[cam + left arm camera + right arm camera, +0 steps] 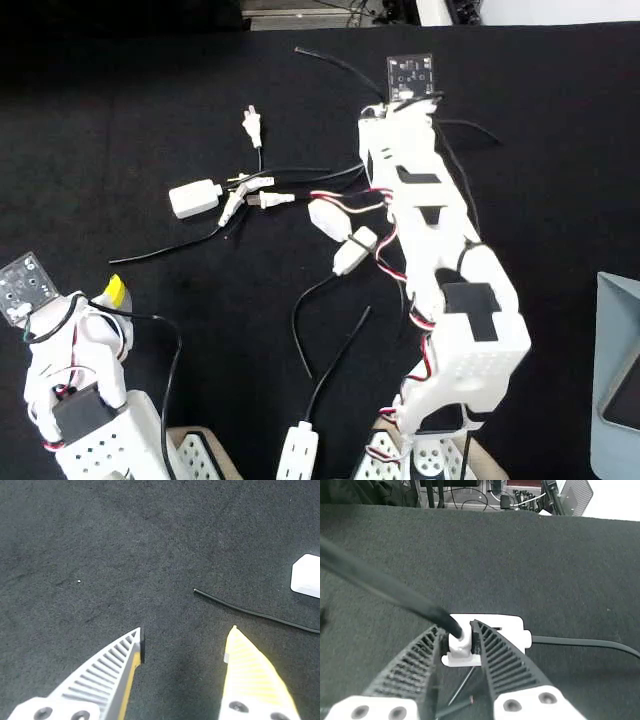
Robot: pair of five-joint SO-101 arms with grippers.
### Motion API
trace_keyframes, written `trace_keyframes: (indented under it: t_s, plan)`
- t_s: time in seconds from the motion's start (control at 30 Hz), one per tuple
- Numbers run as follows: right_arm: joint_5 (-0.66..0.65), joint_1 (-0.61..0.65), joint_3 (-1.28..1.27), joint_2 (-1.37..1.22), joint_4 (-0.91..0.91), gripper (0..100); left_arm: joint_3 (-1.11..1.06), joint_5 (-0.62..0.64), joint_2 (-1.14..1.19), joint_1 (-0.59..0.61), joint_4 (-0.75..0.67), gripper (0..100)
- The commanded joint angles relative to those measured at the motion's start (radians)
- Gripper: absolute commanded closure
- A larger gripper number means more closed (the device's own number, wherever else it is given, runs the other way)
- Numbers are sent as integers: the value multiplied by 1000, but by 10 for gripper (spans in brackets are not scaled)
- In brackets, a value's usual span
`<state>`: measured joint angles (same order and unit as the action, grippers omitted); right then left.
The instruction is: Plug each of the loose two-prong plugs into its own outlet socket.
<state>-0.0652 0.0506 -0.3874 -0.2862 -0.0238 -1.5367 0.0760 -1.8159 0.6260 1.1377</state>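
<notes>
My right gripper [456, 632] is shut on a white two-prong plug [459, 644] whose thick black cord runs up toward the camera. The plug sits against a white outlet socket [495, 627] with its own black cable [580, 642]. In the high view the right arm [425, 200] stretches to the table's far side. Loose plugs [251, 122] [276, 200] [233, 207] lie mid-table beside a white socket block [194, 197]. Two more white sockets [328, 218] [355, 251] lie near the right arm. My left gripper [186, 630] stands open over bare mat at the near left [108, 295].
A black cord end [196, 591] and a white block's corner [306, 575] lie ahead of the left gripper. A white outlet strip [298, 452] lies at the near edge. A grey tray [612, 380] stands at the right edge. Black cables cross the mat's middle.
</notes>
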Motion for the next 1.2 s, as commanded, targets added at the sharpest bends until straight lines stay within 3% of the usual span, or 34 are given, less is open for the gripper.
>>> trace_keyframes:
  t_s: [0.0,0.07,0.27,0.53,0.73,1.0,1.17]
  plan:
    - [2,-11,88,4,-15,854,8,2,-3,5,-18,730]
    - [17,-15,90,4,-15,809,8,2,-3,5,-18,730]
    - [17,-17,41,90,57,803,8,2,-3,5,-18,730]
    - [18,-8,-12,403,606,803,8,2,-3,5,-18,730]
    - [12,58,-15,456,918,801,7,2,-3,5,-18,730]
    - [9,219,-74,456,947,799,7,2,-3,5,-18,729]
    - [-31,238,-99,433,867,796,7,2,-3,5,-18,729]
